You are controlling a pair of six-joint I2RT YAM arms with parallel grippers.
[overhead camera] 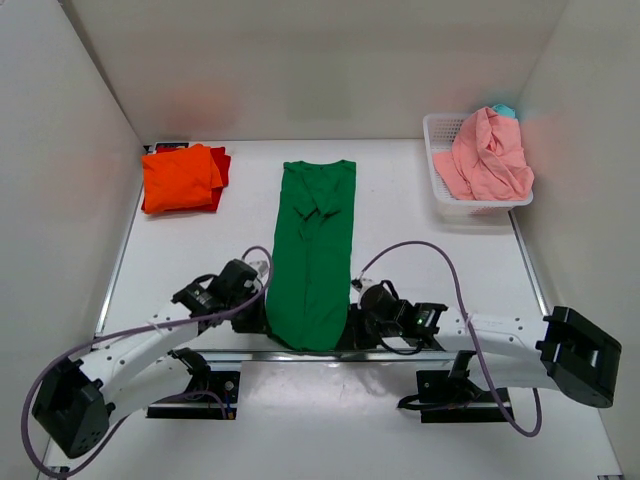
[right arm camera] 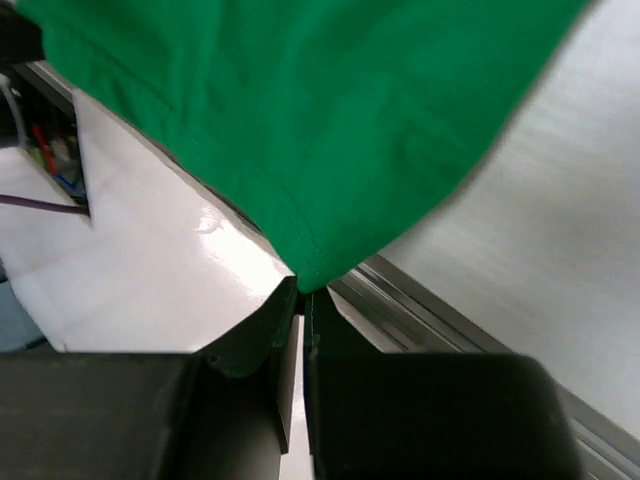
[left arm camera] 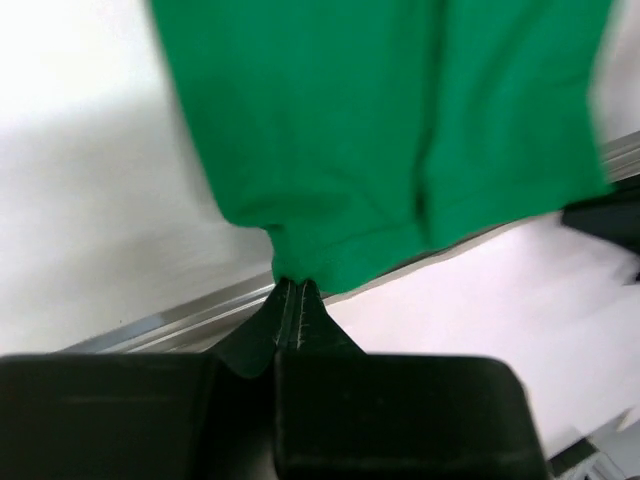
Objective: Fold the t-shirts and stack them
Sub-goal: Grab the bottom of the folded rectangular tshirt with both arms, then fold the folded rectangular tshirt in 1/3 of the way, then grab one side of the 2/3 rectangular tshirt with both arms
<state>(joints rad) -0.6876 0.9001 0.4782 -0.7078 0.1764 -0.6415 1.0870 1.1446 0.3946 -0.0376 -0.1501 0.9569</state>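
The dark green t-shirt (overhead camera: 315, 250) lies in a long strip mid-tabletop (overhead camera: 410, 250). The left gripper (left arm camera: 297, 295) pinches its near left corner and the right gripper (right arm camera: 302, 300) its near right corner. The white lattice basket (overhead camera: 480, 210) holds the salmon pink t-shirt (overhead camera: 488, 155).

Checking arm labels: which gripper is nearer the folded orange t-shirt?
Left. The left gripper pinches the green t-shirt at its near-left corner, on the orange t-shirt side; the right gripper pinches the near-right corner, across the green t-shirt's width.
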